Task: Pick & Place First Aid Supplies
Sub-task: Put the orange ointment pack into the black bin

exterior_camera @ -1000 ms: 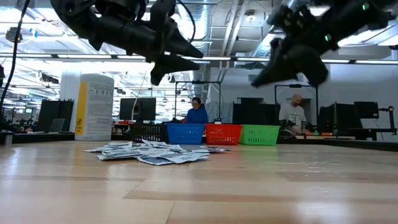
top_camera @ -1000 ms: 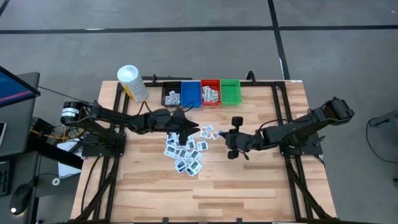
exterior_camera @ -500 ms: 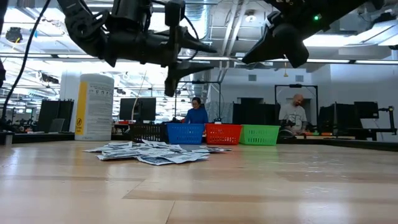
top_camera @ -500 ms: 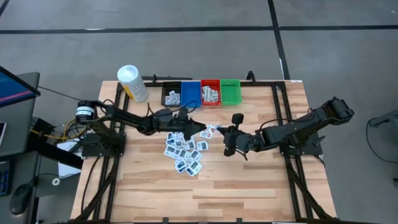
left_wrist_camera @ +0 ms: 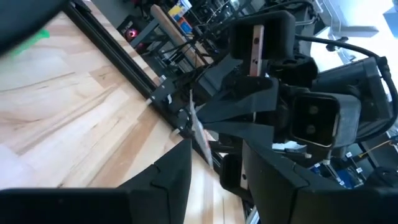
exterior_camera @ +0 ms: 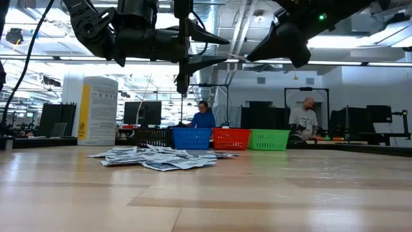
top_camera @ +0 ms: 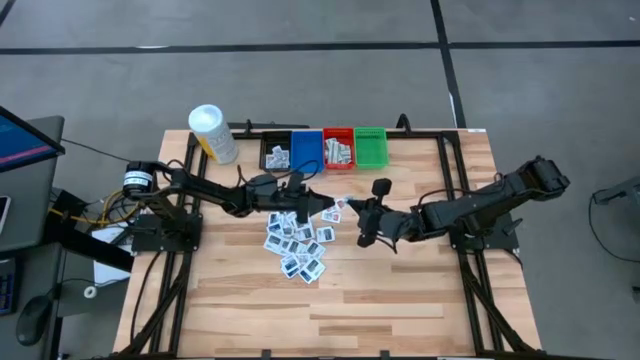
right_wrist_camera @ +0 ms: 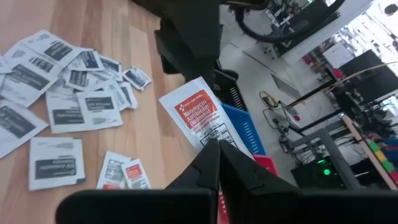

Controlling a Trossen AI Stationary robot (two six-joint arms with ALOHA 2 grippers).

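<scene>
Evidently a hand-over is being set up above the counter [top_camera: 400,290]: a red-printed packet [right_wrist_camera: 202,118] is pinched in the shut right fingers [right_wrist_camera: 219,149] and offered between the parted left fingers [left_wrist_camera: 214,158], beside the pile of packets [top_camera: 297,243]. Since a second ago, both grippers have been brought together.

The desk [top_camera: 400,290] is pale wood, laid in butcher-block strips with a smooth satin finish that catches a soft sheen in the low view. Near its middle, the first aid supplies [top_camera: 297,242] look like thin paper or foil sachets, slightly glossy, printed white with dark and blue marks. The packet [right_wrist_camera: 202,118] pinched in the right gripper [right_wrist_camera: 219,152] is smooth white with red print. Behind the pile, the bins [top_camera: 325,149] are glossy moulded plastic mesh. Both arms and their fingers [left_wrist_camera: 273,180] are matt black plastic. The container [top_camera: 212,133] beside the bins looks like smooth plastic.
</scene>
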